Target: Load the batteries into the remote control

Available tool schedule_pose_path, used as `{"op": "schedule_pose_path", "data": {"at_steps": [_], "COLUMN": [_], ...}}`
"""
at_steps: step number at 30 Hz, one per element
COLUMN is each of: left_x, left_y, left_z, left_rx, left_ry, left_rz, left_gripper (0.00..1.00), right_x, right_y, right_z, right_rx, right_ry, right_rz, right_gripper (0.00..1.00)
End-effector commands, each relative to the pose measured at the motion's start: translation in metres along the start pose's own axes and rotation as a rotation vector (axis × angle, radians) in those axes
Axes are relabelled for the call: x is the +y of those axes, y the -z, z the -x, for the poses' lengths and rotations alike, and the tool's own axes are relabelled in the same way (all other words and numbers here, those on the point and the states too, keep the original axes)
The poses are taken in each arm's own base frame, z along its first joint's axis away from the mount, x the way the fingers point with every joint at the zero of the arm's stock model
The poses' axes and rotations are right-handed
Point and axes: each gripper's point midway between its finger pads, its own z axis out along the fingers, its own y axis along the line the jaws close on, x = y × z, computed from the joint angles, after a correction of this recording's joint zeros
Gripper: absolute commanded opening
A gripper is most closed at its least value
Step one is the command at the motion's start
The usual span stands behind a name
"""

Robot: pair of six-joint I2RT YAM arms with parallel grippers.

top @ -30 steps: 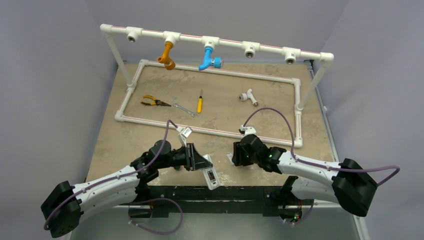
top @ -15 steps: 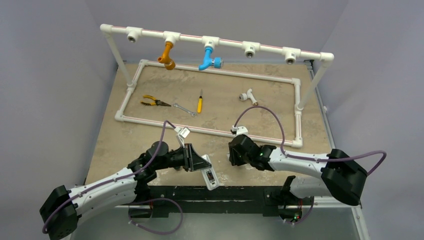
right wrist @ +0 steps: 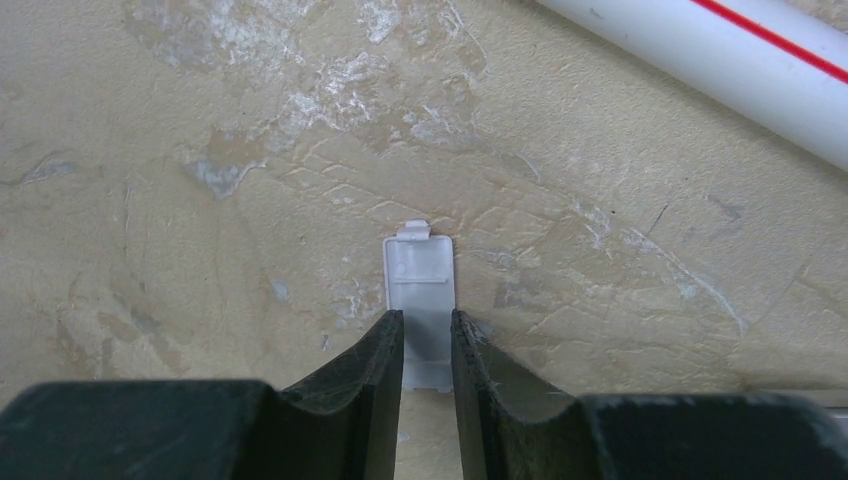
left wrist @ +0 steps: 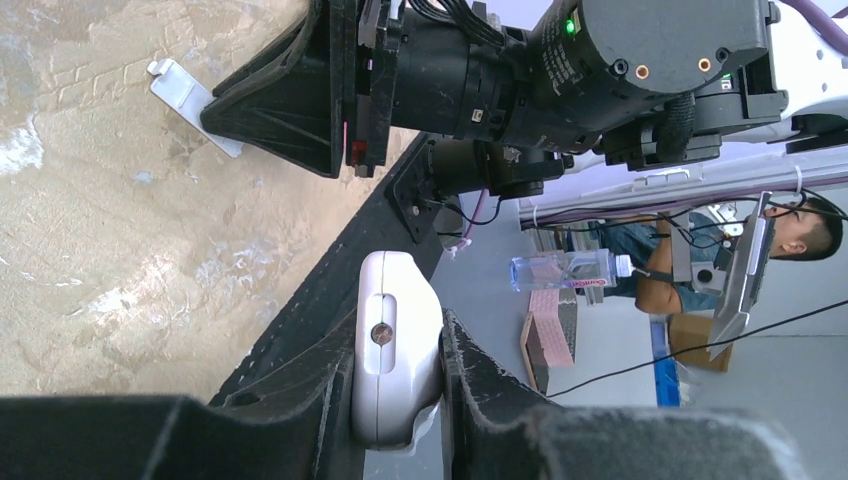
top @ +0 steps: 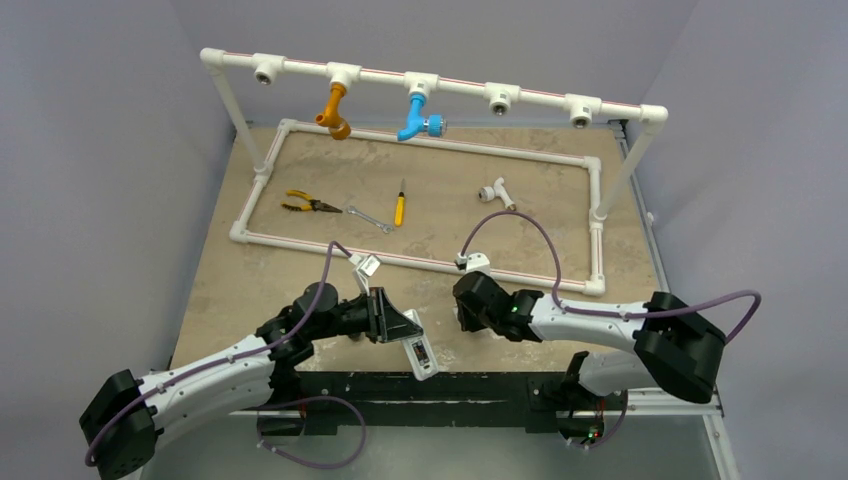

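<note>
left gripper [left wrist: 396, 345] is clamped across the remote control [top: 421, 356], one finger on each long side; the handset hangs over the tabletop, just inside the near edge; right gripper [right wrist: 427, 335] is down at the tabletop with only a narrow gap between its fingers, which straddle the near end of the small white cover [right wrist: 420, 275]; i cannot tell whether they are pinching it or just sitting over it; the cover looks to lie flat with its tab pointing away from me.

i cannot find the batteries in any view, and the open bay faces up, in sight of the top camera; my guess is that i am at the cover step, but i cannot confirm it.

risks as i judge them: a thin flat cover gripped by its edges could skate or flip out on the lift; the two wrists are near each other, so a careless swing could knock the handset; any push on it could lever it loose, and it would drop onto the table.
</note>
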Motion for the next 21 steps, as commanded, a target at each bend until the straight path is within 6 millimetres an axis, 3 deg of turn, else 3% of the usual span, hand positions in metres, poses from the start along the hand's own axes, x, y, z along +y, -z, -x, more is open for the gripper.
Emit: {"op": "schedule_pose_path", "data": {"at_steps": [1, 21], "left_x": [-0.005, -0.006], "left_y": [-0.001, 0.004], "left_z": [0.006, 0.005], "left_rx": [-0.027, -0.038], "left_ry": [-0.008, -0.005], "left_rz": [-0.029, -0.036], "left_gripper": [0.00, 0.00], "right_x": [-0.032, -0.029], "right_y": [-0.001, 0.002], "right_z": [-0.046, -0.056], "right_rx": [0.153, 0.173], "right_ry": [0.070, 0.125], "right_rz": [-0.131, -0.226], "right_gripper": [0.23, 0.32]}}
